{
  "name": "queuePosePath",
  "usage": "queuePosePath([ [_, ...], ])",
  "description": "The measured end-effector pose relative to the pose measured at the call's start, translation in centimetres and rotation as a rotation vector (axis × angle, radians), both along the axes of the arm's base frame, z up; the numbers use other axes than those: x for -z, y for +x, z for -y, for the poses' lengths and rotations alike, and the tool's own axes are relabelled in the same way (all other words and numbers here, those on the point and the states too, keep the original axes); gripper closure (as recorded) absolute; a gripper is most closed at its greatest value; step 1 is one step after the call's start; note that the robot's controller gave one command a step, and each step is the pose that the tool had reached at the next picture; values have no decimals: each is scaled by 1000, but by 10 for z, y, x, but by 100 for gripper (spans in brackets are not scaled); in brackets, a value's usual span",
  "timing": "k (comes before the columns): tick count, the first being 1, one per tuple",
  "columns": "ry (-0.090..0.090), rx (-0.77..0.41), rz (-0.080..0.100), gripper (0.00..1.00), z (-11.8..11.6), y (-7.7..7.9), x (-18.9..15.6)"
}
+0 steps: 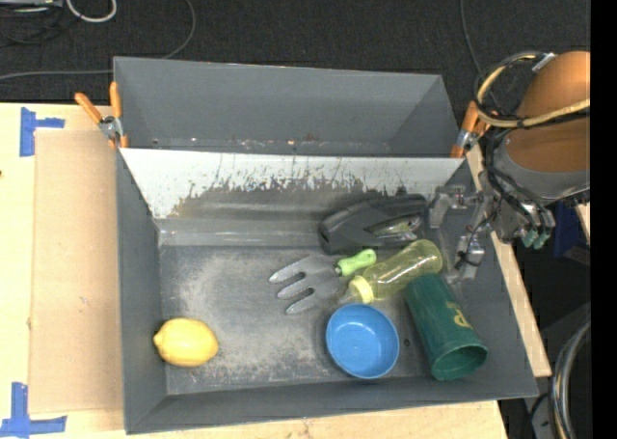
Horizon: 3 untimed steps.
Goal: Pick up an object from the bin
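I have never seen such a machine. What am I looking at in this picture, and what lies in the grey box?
One camera looks down into a grey metal bin from above and a little from the side. The machine on the right is a robot arm; the orange cover is part of it. Its claw hangs at the bin's right side, close to a yellowish clear bottle and a dark green cup lying on its side. Nearby are a blue bowl, a small garden fork with a green handle and a black object I cannot identify. A yellow lemon lies alone in the near left corner. Whether the claw holds anything, I cannot tell.
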<state>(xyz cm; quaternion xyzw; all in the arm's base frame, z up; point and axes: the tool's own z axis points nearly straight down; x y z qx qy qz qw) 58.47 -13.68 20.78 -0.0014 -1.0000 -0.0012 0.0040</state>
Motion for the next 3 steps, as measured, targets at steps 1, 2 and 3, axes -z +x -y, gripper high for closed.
queuePosePath([
  [1,-2,-5,7,0,-1,2,-4],
  [2,0,-265,8,0,-43,25,96],
  [3,-2,-287,13,0,-64,26,55],
])
